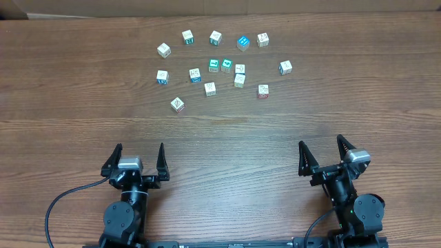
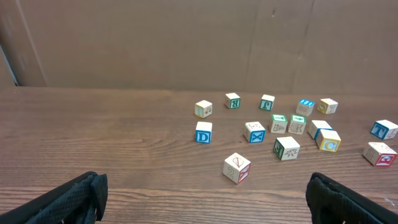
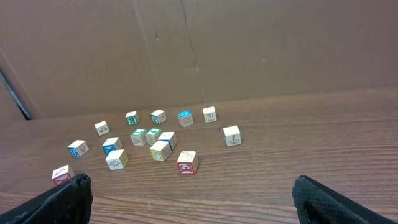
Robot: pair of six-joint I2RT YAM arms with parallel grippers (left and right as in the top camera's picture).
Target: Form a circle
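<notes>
Well ahead — cubes [image 1: 227, 66] far from spread fingers [image 1: 161, 158]

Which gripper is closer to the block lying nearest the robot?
Left. The left gripper sits well short of the block, to its left; the right gripper is far off to its right.

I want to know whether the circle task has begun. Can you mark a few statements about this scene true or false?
1. The left tool and right tool are open and empty. True.
2. All the cubes lie on the table, beyond both tools. True.
3. Four cubes already form a tight ring. False: they lie scattered, with no closed ring.
4. The left tool touches a cube. False: it is well short of them all.
5. Two green-topped cubes sit side by side. True.
</notes>
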